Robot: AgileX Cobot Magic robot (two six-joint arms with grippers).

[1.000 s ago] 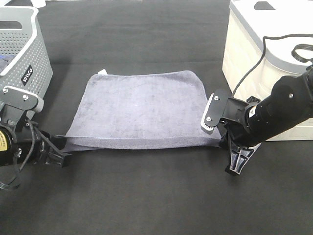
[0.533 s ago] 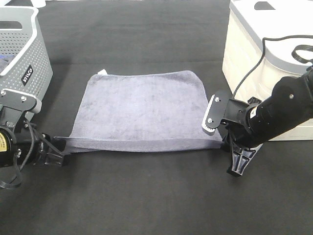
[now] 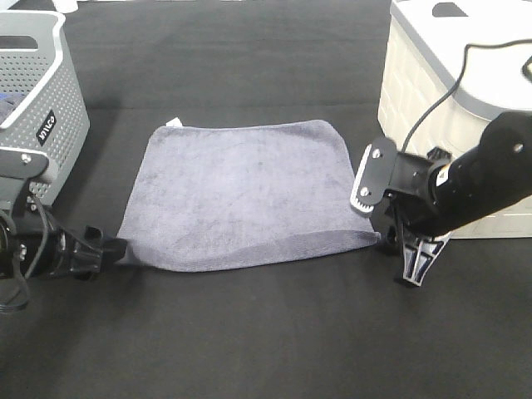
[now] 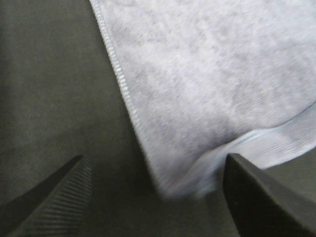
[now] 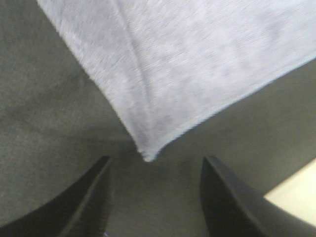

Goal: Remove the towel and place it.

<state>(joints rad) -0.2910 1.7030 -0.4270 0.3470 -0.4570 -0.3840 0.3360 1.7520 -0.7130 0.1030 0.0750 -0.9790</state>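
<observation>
1. Tabletop point(image 3: 249, 341): its dark cloth covering could bunch if a fingertip drags low across it.
2. Towel point(image 3: 241, 195): lies spread flat on the tabletop, between the white bin point(image 3: 432, 91) and the perforated basket point(image 3: 41, 100), touching neither. The placing appears done.
3. Right hand point(image 5: 157, 160): released, holding nothing, with the near right corner just ahead of its gap. The arm sits close to the bin and a trailing cable point(image 3: 428, 112), so a wide retreat could strike or hook either.
4. Left hand point(image 4: 154, 163): released and empty. The slightly curled near left corner lies between its fingers, and a sideways withdrawal could snag the terry and fold that corner over.
</observation>
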